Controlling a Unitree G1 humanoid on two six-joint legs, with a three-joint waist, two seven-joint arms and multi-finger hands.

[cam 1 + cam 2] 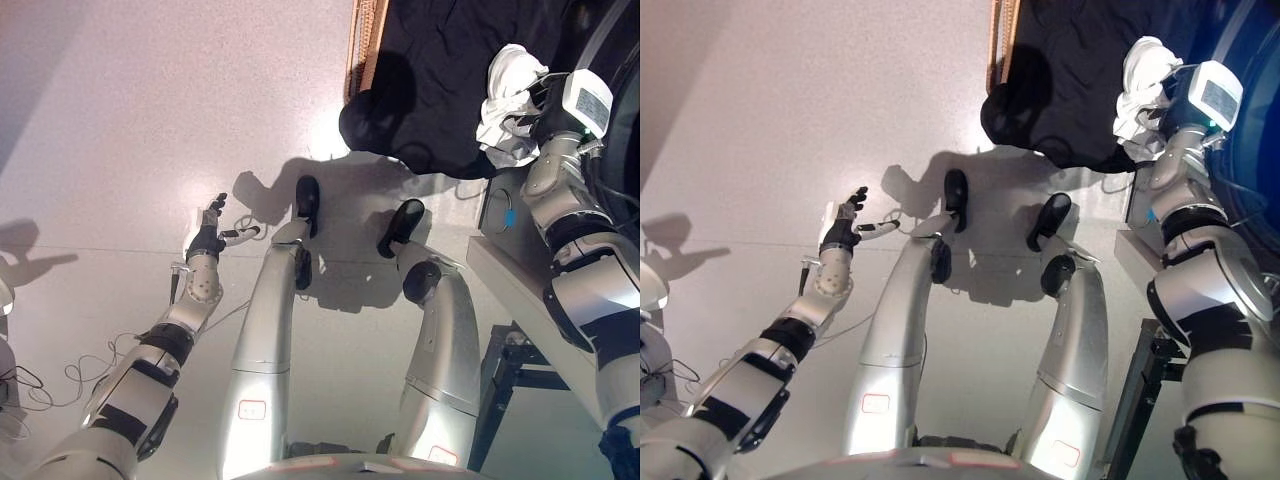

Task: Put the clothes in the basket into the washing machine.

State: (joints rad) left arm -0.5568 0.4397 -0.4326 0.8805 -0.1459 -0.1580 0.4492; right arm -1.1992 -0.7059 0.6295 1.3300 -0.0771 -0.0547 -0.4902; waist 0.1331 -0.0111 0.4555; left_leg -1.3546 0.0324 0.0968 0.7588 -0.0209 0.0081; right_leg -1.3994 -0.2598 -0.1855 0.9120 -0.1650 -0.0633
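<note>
My right hand (528, 108) is raised at the upper right, its fingers curled into a bunched white cloth (508, 85) that hangs from it. Under and behind that cloth a large black cloth (440, 70) spreads across the top right, and its edge droops toward the floor. A brown woven basket rim (363, 45) shows along the black cloth's left side. My left hand (212, 235) hovers over the floor at the left, fingers straight and holding nothing.
A pale grey machine body (497, 215) with a small blue mark stands at the right, under my right arm. A dark metal frame (500, 385) sits below it. Pale glossy floor (150, 120) fills the left and middle.
</note>
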